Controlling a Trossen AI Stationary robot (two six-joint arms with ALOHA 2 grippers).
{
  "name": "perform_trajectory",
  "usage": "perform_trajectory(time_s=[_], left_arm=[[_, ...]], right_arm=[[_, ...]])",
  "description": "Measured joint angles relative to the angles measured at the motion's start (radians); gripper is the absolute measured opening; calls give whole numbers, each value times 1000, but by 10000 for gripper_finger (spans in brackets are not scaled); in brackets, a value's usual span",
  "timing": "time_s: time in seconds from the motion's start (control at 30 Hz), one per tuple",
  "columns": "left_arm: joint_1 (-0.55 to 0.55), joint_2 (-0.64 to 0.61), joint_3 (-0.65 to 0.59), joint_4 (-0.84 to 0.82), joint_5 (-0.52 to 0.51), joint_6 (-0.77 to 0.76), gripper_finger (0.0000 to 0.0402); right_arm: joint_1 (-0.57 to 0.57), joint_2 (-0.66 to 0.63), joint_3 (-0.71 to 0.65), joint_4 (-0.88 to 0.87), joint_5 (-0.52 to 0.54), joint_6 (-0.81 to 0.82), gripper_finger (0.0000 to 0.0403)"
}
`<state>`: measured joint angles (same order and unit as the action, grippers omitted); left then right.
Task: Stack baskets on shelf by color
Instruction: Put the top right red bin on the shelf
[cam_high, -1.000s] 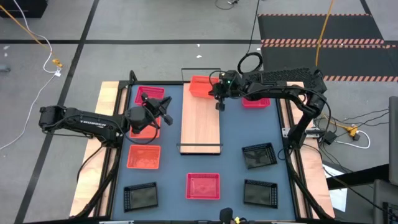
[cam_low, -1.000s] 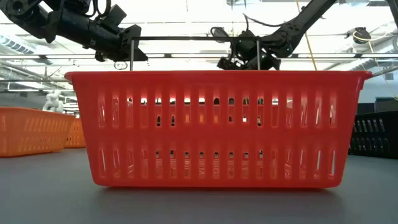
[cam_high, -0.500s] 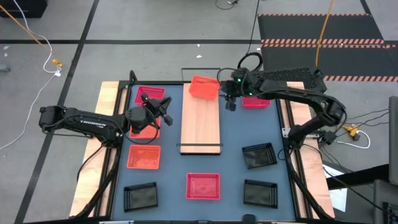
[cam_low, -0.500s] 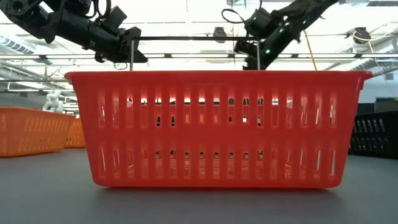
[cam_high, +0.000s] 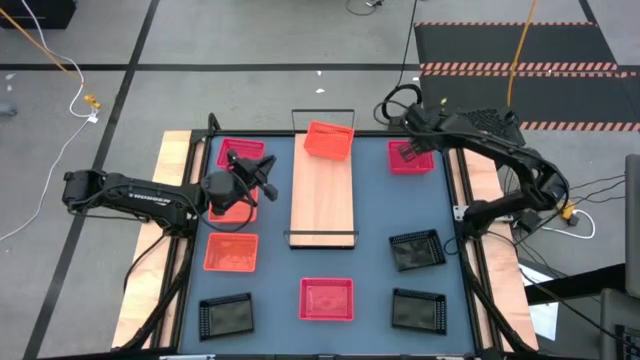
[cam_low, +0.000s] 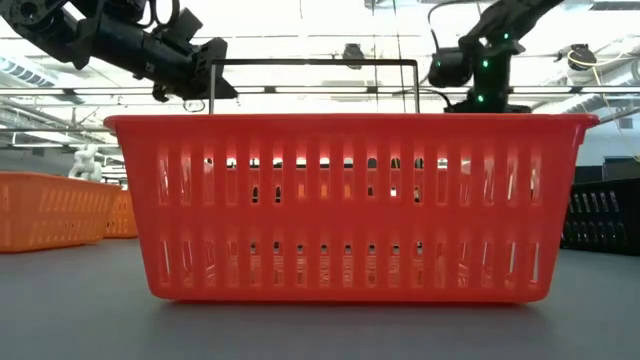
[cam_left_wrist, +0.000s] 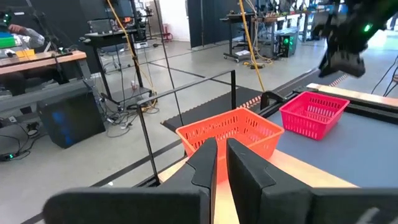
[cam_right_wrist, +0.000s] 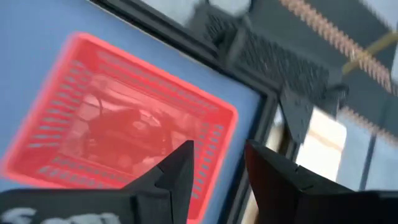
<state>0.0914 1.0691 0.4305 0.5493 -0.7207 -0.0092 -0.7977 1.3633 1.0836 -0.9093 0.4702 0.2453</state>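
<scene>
Judging by their thin mesh walls, the baskets should be light and a little springy, stiff enough to hold shape but apt to skid on the smooth tabletop (cam_high: 375, 215) if nudged. The rim of a short wall looks like the sensible place to pinch, one finger inside and one outside, since the floor gives nothing to grip.

They are shallow rectangular trays with slotted sides, alike in size. One orange-red basket (cam_high: 329, 140) sits slightly askew on the far end of the shelf (cam_high: 322, 200), a long pale wooden board with a thin black wire frame at each end; the rest of the board is bare. A pink-red basket (cam_high: 410, 157) lies just right of the shelf's far end, another pink-red basket (cam_high: 327, 298) beyond its near end, and two black baskets (cam_high: 416, 250) lie right of its near end, with a third black one to the near left. Left of the shelf lie a pink-red basket at the far corner and orange ones nearer.

Over the pink-red basket right of the shelf hovers the right gripper (cam_right_wrist: 214, 165), fingers parted and holding nothing. Left of the shelf, above the orange baskets, hangs the left gripper (cam_left_wrist: 222, 163), fingers nearly closed and empty.
</scene>
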Motion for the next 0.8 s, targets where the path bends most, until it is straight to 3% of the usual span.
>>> perform_trajectory(time_s=[0.2,0.43,0.8], left_arm=[[0,0,0,2,0,16,37],[0,0,0,-21,0,29,37],[0,0,0,-38,0,25,37]], right_arm=[[-95,62,-10,8,-12,33,137],[-189,123,-72,53,-184,23,137],[-191,124,-85,89,-186,31,116]])
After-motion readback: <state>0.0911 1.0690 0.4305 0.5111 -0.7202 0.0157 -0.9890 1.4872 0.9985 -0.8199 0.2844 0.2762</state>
